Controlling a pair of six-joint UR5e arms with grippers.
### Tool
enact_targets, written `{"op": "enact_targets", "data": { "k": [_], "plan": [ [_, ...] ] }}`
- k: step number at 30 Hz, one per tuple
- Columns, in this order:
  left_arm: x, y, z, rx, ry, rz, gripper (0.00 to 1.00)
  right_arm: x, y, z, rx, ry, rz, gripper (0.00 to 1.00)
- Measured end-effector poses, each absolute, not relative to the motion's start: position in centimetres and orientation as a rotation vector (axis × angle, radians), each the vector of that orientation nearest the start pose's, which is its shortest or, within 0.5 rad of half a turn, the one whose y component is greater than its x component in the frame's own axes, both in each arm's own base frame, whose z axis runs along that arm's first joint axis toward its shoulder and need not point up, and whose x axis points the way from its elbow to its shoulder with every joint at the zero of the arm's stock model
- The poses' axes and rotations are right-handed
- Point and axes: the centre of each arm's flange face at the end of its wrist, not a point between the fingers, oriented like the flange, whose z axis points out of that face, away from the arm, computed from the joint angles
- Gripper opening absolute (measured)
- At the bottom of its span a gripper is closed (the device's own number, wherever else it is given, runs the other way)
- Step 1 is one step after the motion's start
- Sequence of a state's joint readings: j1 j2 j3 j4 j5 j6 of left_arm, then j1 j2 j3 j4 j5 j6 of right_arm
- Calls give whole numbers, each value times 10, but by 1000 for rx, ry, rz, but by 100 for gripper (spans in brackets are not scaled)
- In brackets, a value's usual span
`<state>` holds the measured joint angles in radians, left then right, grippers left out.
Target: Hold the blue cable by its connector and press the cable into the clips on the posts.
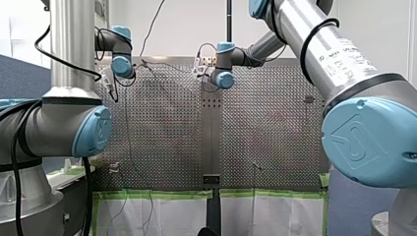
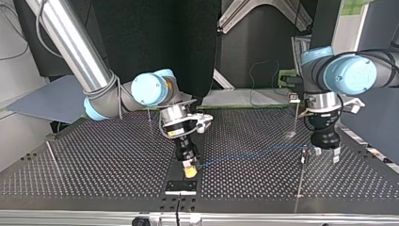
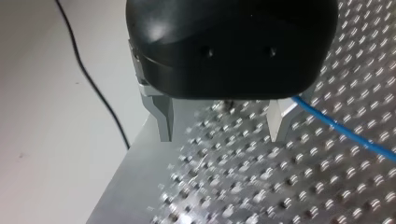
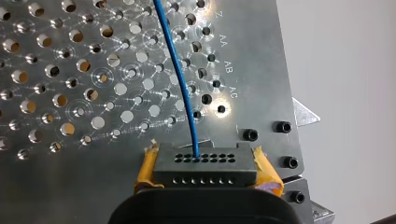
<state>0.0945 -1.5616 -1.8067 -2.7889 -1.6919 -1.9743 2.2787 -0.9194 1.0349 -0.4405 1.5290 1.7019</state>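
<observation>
My right fingers (image 4: 145, 170) clamped on connector (image 4: 205, 164); my left fingers (image 3: 163, 119) apart, empty.
Blue cable (image 2: 249, 155) runs across counter (image 2: 94, 155) from connector toward the left fingers, passing just beside them, not between.

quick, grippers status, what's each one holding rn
Left gripper: open, nothing between its fingers; the blue cable passes beside it.
Right gripper: closed on the black connector of the blue cable.
</observation>
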Motion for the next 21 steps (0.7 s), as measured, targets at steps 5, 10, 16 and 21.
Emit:
{"op": "enact_targets", "data": {
  "k": [5,10,16,21],
  "plan": [
    [477,-81,408,-439,1426,-198,100,608,-497,392,1402,-707,2043,0],
    [457,-87,403,-425,1468,-223,100,609,-495,391,1411,-706,2040,0],
    [441,-93,419,-393,1447,-268,100,611,-492,390,1422,-704,2036,0],
    [430,-96,440,-361,1399,-293,100,612,-490,388,1434,-706,2028,0]
  ]
}}
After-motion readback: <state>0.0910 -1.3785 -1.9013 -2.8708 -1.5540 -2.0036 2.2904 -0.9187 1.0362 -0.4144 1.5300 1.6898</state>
